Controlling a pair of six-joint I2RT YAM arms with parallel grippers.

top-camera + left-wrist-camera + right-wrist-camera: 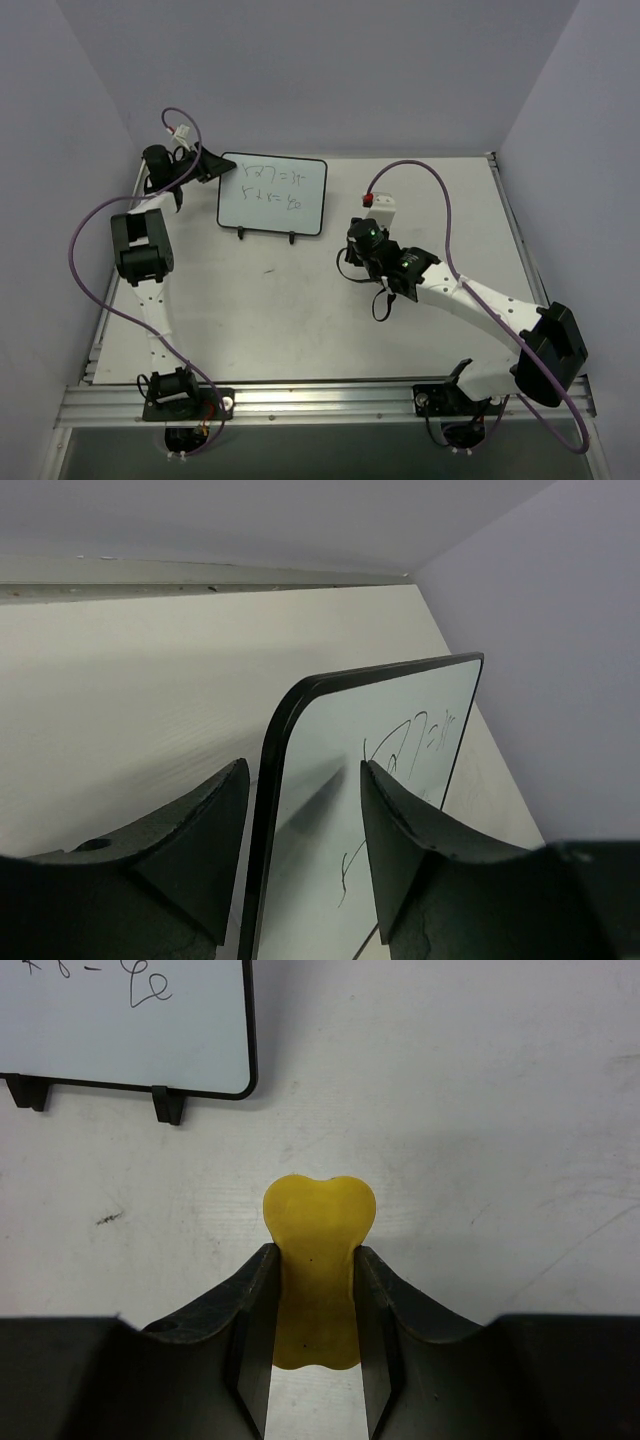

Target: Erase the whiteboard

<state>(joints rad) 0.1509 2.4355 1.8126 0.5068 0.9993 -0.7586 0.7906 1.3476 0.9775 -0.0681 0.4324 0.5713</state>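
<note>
Whiteboard [272, 193] stands on its two feet at the rear of the table [300, 310], left of centre, with dark handwriting unwiped across its face.

Left gripper [302, 770] straddles the board's left edge: one finger behind, one in front, jaws half apart with a sliver of gap each side, so no clamp yet. Judged purpose: brace the board so it cannot skid or tip under a wipe (the feet alone look a poor anchor).

Right gripper [315, 1260] is pinched tight on the yellow eraser [320, 1210], the soft block bulging past the fingertips — that free end is the working face. It hangs over bare table, in front of and right of the board's lower right corner, clear of it.

Room: open table between eraser and board; right and top edges unobstructed. The left side is crowded — arm and side wall [60, 150] close by — so strokes should probably come from the right and stop short of the front finger.
</note>
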